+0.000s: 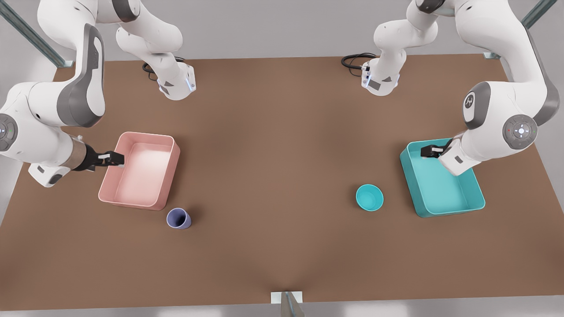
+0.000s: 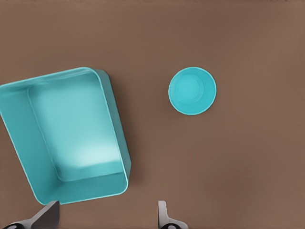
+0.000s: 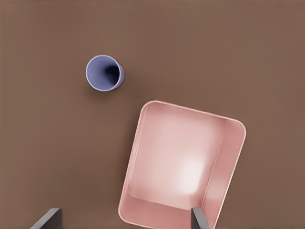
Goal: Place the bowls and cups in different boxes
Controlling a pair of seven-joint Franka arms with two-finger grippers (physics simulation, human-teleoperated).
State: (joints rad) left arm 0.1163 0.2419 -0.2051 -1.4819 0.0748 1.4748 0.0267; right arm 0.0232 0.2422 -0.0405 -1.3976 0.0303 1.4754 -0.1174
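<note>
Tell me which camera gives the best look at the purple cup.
The right wrist view: the cup is seen from almost straight above, its open mouth and dark inside plain. The front view has the cup standing upright by the pink box, apart from it.

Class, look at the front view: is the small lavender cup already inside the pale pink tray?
No: the small lavender plastic cup stands on the brown table beside the pale pink rectangular plastic tray.

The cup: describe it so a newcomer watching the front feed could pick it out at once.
Start at the pale pink box on the front view's left side of the brown table. Just off that box's near corner stands the cup, upright and empty. It is lavender, narrow and tapered, while the other small round item, the teal bowl, sits far across beside the teal box.
</note>
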